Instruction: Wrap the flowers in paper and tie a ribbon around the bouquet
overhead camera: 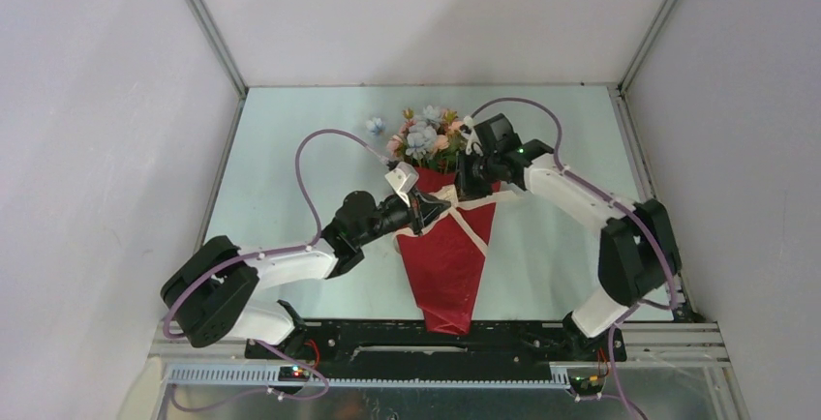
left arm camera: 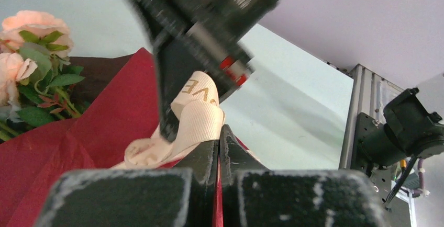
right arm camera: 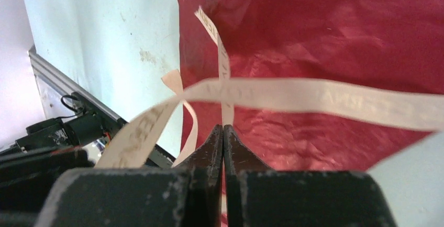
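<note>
Your paper [overhead camera: 447,265] lies as a red cone in the middle of the desk [overhead camera: 290,178], its tip at 6 o'clock reaching the black base rail [overhead camera: 368,328], with the flowers [overhead camera: 426,139] spilling from its mouth at 12 o'clock. The ribbon [overhead camera: 471,233] crosses the cone below its top edge. Your left pincer [overhead camera: 431,209] is clenched on the ribbon at the cone's upper middle and your right pincer [overhead camera: 471,183] on another strand at 1 o'clock — the two sit near each other. Pale desk shows wide at 9 and 3 o'clock; a loose blue bloom [overhead camera: 375,125] lies at 11 o'clock.
</note>
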You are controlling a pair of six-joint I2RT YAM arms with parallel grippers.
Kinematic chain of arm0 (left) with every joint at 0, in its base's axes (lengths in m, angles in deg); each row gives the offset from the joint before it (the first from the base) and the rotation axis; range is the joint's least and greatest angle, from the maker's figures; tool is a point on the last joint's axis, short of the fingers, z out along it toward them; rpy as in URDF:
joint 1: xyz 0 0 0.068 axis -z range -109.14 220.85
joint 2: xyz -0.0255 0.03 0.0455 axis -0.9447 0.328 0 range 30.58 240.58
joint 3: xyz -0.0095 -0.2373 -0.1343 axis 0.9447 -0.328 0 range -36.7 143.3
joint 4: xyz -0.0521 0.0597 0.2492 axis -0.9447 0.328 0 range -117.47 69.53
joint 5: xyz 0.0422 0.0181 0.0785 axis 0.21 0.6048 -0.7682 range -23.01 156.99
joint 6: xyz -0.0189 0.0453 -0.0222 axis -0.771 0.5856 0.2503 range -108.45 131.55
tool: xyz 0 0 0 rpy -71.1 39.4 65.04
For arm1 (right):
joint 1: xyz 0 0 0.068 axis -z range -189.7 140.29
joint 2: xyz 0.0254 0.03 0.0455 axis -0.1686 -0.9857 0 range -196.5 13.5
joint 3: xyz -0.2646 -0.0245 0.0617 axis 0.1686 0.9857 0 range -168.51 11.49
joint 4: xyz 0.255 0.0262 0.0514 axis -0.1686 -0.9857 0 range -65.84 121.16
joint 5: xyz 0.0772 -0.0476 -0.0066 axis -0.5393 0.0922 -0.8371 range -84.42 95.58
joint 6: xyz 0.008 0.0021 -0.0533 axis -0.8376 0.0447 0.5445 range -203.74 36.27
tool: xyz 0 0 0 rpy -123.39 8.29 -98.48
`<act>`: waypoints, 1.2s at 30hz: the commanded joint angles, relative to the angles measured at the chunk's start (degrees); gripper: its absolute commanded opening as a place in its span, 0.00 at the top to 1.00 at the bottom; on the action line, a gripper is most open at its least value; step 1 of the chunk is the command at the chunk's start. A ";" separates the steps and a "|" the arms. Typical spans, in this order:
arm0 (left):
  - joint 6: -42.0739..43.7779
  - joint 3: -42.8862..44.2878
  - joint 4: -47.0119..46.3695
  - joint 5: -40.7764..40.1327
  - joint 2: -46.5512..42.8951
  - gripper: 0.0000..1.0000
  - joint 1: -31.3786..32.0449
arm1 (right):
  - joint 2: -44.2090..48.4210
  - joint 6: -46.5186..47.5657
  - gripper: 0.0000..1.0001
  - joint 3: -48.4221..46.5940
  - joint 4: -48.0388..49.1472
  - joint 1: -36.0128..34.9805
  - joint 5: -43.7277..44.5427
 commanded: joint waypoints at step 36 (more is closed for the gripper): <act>-4.06 3.23 1.15 -9.40 2.48 1.00 0.37 | 21.62 -6.08 1.00 0.12 -24.05 -8.51 -15.87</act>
